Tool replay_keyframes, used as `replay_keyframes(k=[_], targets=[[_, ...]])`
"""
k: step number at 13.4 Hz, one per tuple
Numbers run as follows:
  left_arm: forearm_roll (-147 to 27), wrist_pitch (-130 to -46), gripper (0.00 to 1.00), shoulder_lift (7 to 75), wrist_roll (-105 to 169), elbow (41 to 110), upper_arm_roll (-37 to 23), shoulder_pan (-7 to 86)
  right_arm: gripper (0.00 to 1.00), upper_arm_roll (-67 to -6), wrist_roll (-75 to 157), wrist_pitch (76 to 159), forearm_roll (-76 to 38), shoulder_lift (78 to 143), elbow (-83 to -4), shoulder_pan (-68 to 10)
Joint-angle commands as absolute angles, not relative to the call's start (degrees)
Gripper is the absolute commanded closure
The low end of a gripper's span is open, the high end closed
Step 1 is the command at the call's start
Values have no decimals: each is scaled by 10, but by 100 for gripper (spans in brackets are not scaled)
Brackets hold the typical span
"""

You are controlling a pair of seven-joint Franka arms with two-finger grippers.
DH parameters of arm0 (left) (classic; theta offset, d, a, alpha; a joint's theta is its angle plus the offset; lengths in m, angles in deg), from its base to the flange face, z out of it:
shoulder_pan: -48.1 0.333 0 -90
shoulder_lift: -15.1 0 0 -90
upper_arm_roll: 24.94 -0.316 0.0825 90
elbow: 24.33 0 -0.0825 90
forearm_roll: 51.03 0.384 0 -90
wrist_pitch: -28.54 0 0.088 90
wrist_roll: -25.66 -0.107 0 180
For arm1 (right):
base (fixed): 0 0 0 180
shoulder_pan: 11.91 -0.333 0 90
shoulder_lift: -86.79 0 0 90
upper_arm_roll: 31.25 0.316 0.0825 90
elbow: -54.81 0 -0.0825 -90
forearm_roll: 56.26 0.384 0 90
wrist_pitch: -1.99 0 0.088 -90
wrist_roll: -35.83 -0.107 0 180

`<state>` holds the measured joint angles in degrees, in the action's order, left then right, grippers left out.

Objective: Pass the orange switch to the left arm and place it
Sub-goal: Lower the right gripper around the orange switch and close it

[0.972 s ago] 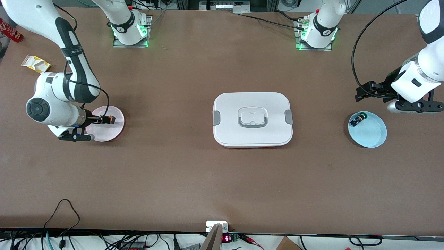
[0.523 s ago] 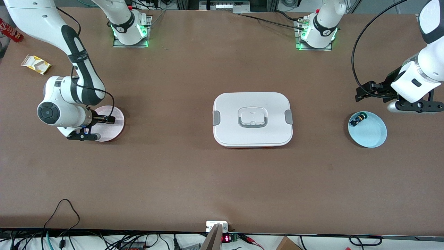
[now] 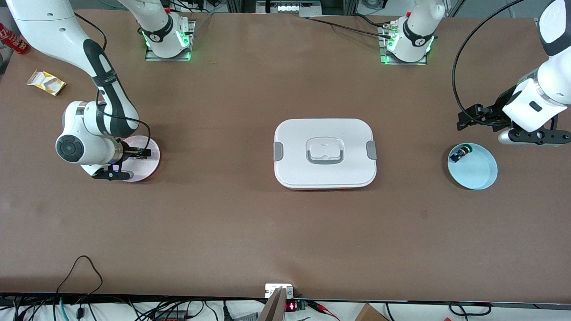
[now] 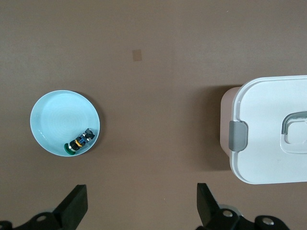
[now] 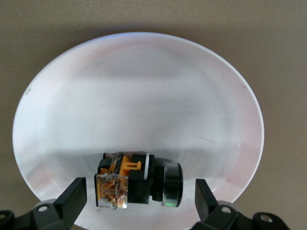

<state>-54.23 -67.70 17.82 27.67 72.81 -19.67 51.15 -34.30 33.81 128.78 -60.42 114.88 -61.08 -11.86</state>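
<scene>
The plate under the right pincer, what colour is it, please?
Pale pink plate, seen best in the right wrist view.

No legible text, label, brand or number on anything.

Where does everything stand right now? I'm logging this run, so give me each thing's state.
Orange switch: lying on its side on the pink plate, not gripped.
Right tool: open, low over the pink plate, fingers either side of the switch.
Left tool: open, waiting above the table beside the blue plate.
Other switch: lying in the blue plate.
Box: closed, lid on, mid-table.
</scene>
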Motion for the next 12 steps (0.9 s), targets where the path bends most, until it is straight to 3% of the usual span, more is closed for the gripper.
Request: replay_keyframes(k=[1, 4, 12], targets=[[-533, -664, 0, 187, 286, 709, -196, 510, 0, -339, 328, 1313, -614, 1143, -623, -109], [-533, -664, 0, 187, 286, 709, -196, 510, 0, -339, 328, 1371, -614, 1142, -660, -110], [-533, -664, 0, 187, 286, 709, -195, 510, 0, -340, 329, 1369, -614, 1135, -668, -112]])
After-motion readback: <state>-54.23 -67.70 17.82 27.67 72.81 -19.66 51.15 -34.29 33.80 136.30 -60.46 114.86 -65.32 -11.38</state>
